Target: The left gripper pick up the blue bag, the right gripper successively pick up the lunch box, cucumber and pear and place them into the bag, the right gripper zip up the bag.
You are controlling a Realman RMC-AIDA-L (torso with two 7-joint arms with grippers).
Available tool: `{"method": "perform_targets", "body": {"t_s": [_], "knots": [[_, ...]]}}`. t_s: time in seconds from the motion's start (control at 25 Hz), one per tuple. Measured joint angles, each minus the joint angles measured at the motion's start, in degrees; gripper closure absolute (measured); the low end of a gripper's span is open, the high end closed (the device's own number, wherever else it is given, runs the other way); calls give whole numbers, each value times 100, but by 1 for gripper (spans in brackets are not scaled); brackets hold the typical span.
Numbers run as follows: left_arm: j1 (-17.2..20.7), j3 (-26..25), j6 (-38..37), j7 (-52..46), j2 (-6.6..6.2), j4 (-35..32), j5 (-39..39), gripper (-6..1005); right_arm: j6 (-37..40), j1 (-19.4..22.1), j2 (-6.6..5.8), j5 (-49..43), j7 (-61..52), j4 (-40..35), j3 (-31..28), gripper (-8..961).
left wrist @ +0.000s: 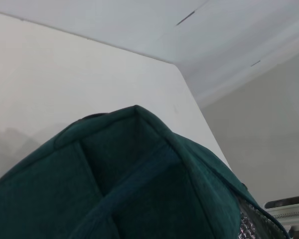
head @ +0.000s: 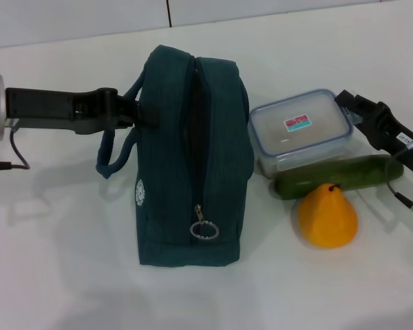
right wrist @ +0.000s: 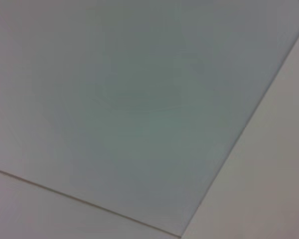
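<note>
Left gripper (head: pixel 139 110) reaches in from nine o'clock, tips against the upper left side of the bag (head: pixel 193 158); fingers pinched on the bag's fabric by the handle loop (head: pixel 113 155). Left wrist view: dark teal fabric of the bag (left wrist: pixel 129 184) fills the lower part, white wall behind.

Bag stands upright at table centre, top zip parted, zip pull ring (head: pixel 204 230) hanging at its near end.

Right gripper (head: pixel 361 110) at three o'clock, just beside the lunch box (head: pixel 301 130); cannot tell whether its fingers are spread or together.

Lunch box right of bag, lid on. Cucumber (head: pixel 341 177) lies touching its near side. Pear (head: pixel 327 217) at five o'clock, just in front of cucumber.

All on white table (head: pixel 69 275).
</note>
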State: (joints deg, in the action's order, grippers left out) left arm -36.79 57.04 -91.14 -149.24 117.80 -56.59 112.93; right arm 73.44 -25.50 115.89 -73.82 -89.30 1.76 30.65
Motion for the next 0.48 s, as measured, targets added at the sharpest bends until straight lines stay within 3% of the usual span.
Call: {"method": "perform_targets", "body": {"t_s": [0.32,0.48], "knots": [[-11,0,-6,14,-12,48,-8,948,429,112,-34,-4,0,-32,-10,766],[-13,0,-9,16,-12,51,-9,948,560,151,-37,21,-21,-52,-31,825]]}}
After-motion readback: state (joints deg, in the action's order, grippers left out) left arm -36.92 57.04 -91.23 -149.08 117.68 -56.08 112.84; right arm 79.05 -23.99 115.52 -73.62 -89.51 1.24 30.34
